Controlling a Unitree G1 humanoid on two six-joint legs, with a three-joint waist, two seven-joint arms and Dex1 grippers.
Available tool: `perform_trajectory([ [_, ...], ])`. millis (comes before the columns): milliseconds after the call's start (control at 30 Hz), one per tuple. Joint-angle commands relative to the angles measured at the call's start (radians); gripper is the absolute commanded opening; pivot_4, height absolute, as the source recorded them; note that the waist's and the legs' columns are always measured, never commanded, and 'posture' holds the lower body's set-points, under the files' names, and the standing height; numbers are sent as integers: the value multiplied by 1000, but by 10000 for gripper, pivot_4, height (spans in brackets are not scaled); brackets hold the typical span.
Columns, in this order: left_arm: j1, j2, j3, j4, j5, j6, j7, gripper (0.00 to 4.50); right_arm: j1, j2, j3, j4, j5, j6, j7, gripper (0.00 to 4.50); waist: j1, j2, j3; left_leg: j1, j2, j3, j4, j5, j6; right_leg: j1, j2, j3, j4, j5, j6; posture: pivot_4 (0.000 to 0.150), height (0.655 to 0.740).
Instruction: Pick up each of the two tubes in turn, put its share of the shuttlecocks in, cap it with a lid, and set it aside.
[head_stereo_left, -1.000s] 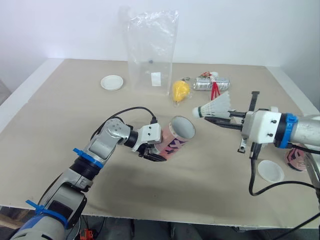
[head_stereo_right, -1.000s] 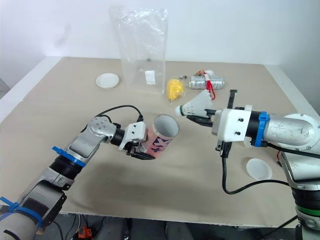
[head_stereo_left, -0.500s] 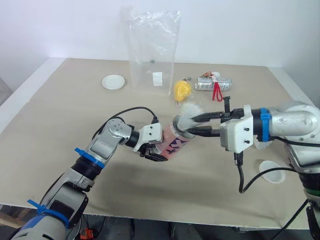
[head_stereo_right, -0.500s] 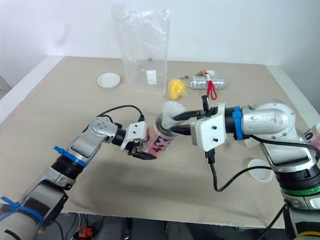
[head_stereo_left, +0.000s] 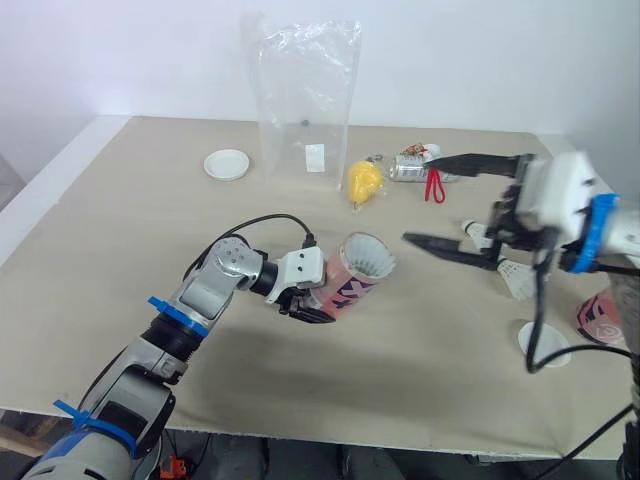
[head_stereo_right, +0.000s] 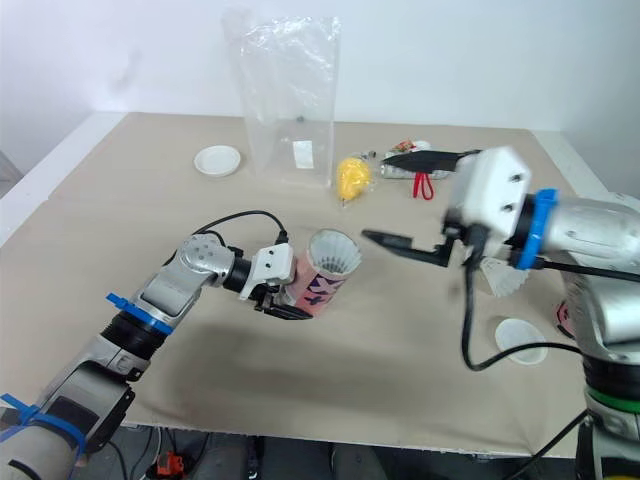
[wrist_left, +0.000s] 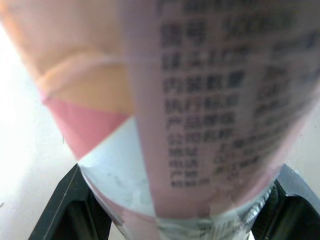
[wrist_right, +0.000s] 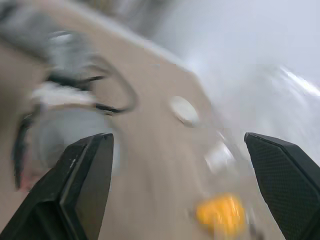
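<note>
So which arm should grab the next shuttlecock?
Probably the right: the right gripper is open and empty, near the loose shuttlecocks on the table, while the left gripper is shut on the tube.

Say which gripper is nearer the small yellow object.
Right. The right gripper hovers open near the yellow object; the left gripper, clamping the pink cardboard tube, sits farther off.

bench (head_stereo_left: 120, 230) logged as matt beige, smooth | tube (head_stereo_left: 352, 283) printed card, slightly glossy | bag (head_stereo_left: 305, 100) clear crinkled plastic, glossy | lid (head_stereo_left: 225, 164) smooth white plastic | can (head_stereo_left: 408, 168) shiny metal | shuttlecock (head_stereo_left: 370, 258) matt white feathers | right claw (head_stereo_left: 415, 199) matt black, finely textured
</note>
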Motion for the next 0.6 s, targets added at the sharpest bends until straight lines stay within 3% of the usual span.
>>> perform_trajectory([
  [33,4,10,-14,23,22,-1,-2,29282,107,28,-122,-74,24,49,-82,44780,-1,1,0,0,0,0,0,0,0,0,0,0,0,0,0,1500,7400],
  [300,-1,12,-25,27,27,-9,-13,29282,426,276,-270,-96,-14,154,-398,44780,-4,-1,-1,2,0,1,1,0,0,1,0,1,1,-1,-2,1500,7400],
  [467,14,7,-31,4,27,-2,-4,29282,446,348,-261,5,-28,136,-454,44780,-6,1,-1,2,0,5,2,0,0,0,-1,4,0,1,-2,1500,7400],
  [600,24,5,-30,-26,21,16,1,29282,425,325,-229,127,-68,108,-435,44780,-6,1,-1,2,0,5,2,0,1,0,-1,3,0,1,-3,1500,7400],
])
